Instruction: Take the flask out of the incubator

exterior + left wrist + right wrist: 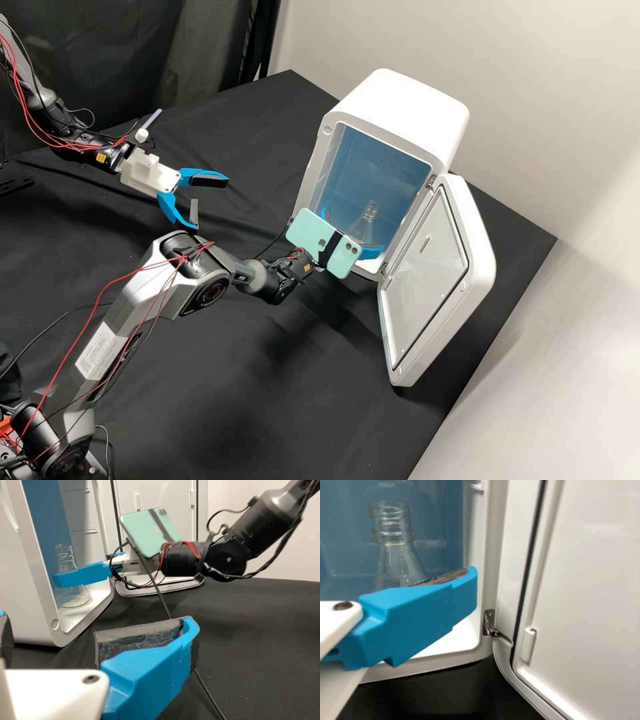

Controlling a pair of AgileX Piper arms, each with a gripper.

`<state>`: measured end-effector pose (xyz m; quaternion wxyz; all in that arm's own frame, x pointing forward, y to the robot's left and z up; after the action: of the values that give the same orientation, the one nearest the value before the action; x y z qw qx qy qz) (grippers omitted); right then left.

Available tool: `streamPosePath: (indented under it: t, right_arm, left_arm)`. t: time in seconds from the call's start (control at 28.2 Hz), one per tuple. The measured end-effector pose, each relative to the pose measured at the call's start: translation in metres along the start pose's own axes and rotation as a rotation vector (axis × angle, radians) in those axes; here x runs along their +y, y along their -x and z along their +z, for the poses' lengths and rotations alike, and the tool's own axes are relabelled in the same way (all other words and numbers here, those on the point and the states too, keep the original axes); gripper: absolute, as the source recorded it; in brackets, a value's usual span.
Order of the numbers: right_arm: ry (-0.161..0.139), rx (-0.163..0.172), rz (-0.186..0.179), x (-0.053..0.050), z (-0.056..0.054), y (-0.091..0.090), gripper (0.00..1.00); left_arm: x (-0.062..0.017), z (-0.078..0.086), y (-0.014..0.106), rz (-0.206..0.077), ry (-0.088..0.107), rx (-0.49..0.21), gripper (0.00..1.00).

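The clear glass flask stands upright on the floor of the incubator, inside its blue-lined chamber and near the front sill. The right gripper is at the mouth of the chamber with its jaws spread wide. One blue finger crosses in front of the lower body of the flask and the other lies out toward the hinge side. The jaws are not closed on the glass, and whether either finger touches it cannot be told. A mint-green phone is strapped across this arm's wrist, just outside the opening. The incubator door hangs fully open, swung out to the hinge side, its lower corner down at the black bench. The left gripper hangs over the bench well apart from the incubator, pointing toward it, its jaws wide open and holding nothing. Red wires run along both arms.
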<state>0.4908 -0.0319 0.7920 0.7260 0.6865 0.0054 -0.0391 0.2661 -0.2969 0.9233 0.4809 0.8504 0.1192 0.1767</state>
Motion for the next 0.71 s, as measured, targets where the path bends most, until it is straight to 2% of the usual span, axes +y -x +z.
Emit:
streamPosePath:
  t: [0.21, 0.39, 0.53, 0.64, 0.71]
  right_arm:
    - [0.036, 0.015, -0.027, -0.006, 0.002, -0.009, 1.00]
    - [0.044, 0.027, -0.021, -0.004, 0.000, -0.014, 1.00]
    - [0.045, 0.036, -0.021, -0.009, 0.001, -0.021, 1.00]
    - [0.048, 0.028, -0.032, -0.014, 0.005, -0.027, 1.00]
    - [0.051, 0.007, -0.053, -0.018, 0.009, -0.031, 1.00]
  left_arm:
    - [0.0000, 0.000, 0.000, 0.000, 0.000, 0.000, 1.00]
    - [0.0000, 0.000, 0.000, 0.000, 0.000, 0.000, 1.00]
    - [0.0000, 0.000, 0.000, 0.000, 0.000, 0.000, 1.00]
    - [0.0000, 0.000, 0.000, 0.000, 0.000, 0.000, 1.00]
    - [0.0000, 0.000, 0.000, 0.000, 0.000, 0.000, 1.00]
